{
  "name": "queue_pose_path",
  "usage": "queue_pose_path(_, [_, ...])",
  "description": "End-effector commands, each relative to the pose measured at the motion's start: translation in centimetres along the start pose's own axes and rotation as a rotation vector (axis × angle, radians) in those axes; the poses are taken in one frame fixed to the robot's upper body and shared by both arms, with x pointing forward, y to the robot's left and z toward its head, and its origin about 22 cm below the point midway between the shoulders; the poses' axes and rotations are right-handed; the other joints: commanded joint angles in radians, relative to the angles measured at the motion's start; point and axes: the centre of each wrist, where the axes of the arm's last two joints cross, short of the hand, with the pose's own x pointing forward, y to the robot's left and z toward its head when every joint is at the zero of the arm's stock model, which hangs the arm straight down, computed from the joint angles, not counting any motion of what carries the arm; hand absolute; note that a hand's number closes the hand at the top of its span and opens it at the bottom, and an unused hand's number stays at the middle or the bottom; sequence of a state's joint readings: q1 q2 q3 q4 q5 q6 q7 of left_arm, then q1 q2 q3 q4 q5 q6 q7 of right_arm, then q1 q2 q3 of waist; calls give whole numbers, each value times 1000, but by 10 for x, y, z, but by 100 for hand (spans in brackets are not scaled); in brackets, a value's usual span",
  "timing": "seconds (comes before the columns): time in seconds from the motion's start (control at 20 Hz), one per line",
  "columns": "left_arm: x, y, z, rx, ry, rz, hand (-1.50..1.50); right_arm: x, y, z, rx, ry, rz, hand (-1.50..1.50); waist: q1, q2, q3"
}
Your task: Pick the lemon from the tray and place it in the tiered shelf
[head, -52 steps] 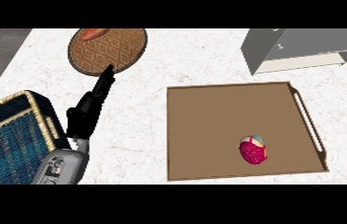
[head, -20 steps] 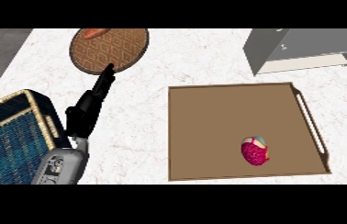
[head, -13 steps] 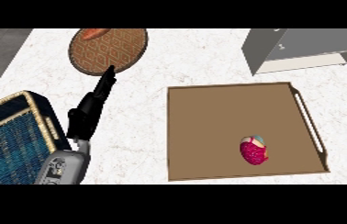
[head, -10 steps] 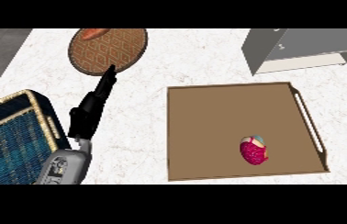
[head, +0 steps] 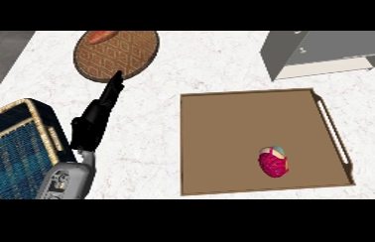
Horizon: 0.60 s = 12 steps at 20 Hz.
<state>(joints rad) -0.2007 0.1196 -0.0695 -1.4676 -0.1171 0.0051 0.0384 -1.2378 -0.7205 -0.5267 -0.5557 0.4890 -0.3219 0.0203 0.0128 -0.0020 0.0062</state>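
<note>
On the brown tray (head: 234,117) at the right lies a small magenta-red fruit with a pale patch (head: 273,161), near the middle of the tray's front edge; it does not look like a lemon. The grey tiered shelf (head: 316,53) stands at the back right, beyond the tray. My left hand (head: 96,114) stands at the left of the counter, well apart from the tray, its fingers straight and pointing away toward the back. It holds nothing. My right hand is out of sight.
A round patterned brown plate (head: 124,57) with an orange-red item (head: 101,35) on its far edge sits at the back left. A blue woven basket (head: 26,137) stands at the left front, beside my left forearm.
The view has shifted very slightly; my left hand stays in about the same place. The fruit has not moved on the tray.
</note>
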Motion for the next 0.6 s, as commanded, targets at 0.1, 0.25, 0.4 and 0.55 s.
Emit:
queue_pose_path(0.1, [-18,19,3,18,28,24,0,18,-41,-16,-139,60,-237,-150,-12,3,-7])
queue_pose_path(0.25, [-27,1,14,18,33,27,0,26,-91,-28,-225,108,-194,-150,-12,2,-7])
queue_pose_path(0.4, [-19,-4,-1,21,31,26,0,9,-124,-32,-223,192,-191,-150,-17,4,-6])
queue_pose_path(0.55, [-15,-7,16,28,29,17,0,-3,-169,-33,-205,305,-111,-150,-16,-1,-6])
